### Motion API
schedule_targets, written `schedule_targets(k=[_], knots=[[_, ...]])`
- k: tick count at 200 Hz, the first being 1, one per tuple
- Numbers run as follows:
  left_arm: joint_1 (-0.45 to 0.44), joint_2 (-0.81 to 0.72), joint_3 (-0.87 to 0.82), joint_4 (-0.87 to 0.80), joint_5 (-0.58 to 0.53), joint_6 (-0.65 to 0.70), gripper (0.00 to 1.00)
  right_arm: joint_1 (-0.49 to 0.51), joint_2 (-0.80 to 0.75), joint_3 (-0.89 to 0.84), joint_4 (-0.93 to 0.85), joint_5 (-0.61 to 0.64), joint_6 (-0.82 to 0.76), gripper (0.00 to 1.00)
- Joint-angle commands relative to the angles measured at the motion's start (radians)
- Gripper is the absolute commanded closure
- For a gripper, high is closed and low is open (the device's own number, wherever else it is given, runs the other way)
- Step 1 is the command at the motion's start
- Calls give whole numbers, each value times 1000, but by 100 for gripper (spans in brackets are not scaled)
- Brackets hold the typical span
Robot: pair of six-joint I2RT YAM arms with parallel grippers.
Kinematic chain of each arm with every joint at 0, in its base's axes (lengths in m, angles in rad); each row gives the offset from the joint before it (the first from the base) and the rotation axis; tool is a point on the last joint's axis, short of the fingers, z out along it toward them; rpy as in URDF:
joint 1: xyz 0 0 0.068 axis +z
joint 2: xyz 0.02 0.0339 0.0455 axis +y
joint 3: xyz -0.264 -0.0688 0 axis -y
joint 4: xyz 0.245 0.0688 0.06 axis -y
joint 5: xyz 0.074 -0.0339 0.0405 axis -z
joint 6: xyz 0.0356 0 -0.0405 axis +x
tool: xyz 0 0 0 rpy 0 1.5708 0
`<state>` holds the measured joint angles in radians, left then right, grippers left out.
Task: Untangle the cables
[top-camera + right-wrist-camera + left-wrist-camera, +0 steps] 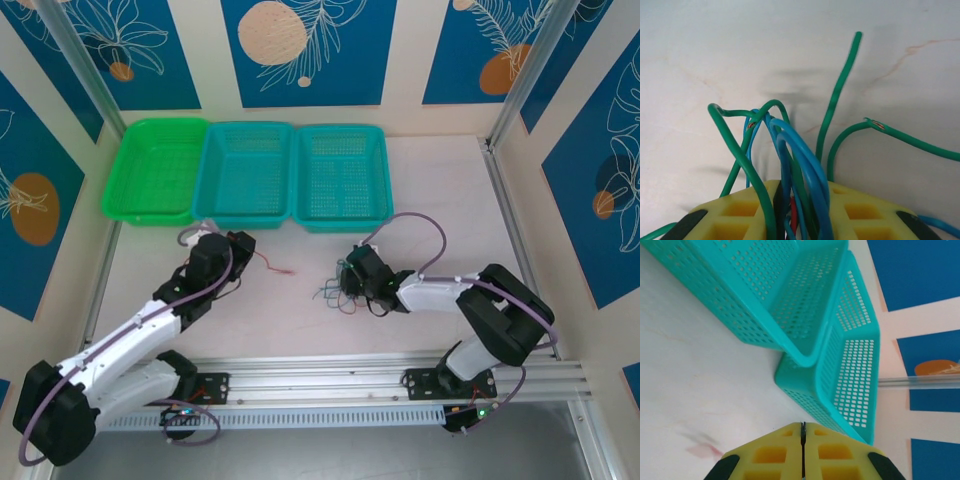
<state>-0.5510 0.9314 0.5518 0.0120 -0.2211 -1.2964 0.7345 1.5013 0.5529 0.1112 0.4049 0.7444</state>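
Note:
A tangle of green and blue cables (333, 293) lies on the white table right of centre. My right gripper (346, 281) reaches into it from the right. In the right wrist view its yellow fingers (860, 210) are part open around blue loops (802, 150), green strands (840, 95) and a red bit (794, 215) packed between the jaws. A single red cable (276, 266) runs from the tip of my left gripper (246, 252) out to the right. In the left wrist view that gripper (803, 426) is shut, with the red cable pinched at the tips.
Three baskets stand in a row at the back: a green one (155, 170) and two teal ones (245, 170), (342, 170). The teal baskets (855, 365) rise close ahead of the left gripper. A metal rail (400, 375) runs along the near edge.

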Motion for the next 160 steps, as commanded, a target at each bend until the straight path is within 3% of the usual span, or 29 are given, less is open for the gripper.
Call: schedule_targets(k=[1,23,56,86,108,126,160], knots=[[61,-38,55,-133,34,125,100,-42,16,-58,-205,36,50,71],[133,-33,141,-222,104,219,100,-89,-9,-88,-188,3,49,71],[161,63,299,-231,269,339,100,-57,-130,-63,-176,-107,-78,62],[163,173,488,-269,365,437,100,-47,-312,-26,-225,-176,-99,33],[166,237,603,-305,332,500,100,-63,-442,-8,-260,-184,-110,19],[199,297,699,-370,277,510,100,-78,-518,25,-302,-205,-138,18],[351,419,874,-470,134,516,100,-91,-570,93,-342,-233,-171,17]])
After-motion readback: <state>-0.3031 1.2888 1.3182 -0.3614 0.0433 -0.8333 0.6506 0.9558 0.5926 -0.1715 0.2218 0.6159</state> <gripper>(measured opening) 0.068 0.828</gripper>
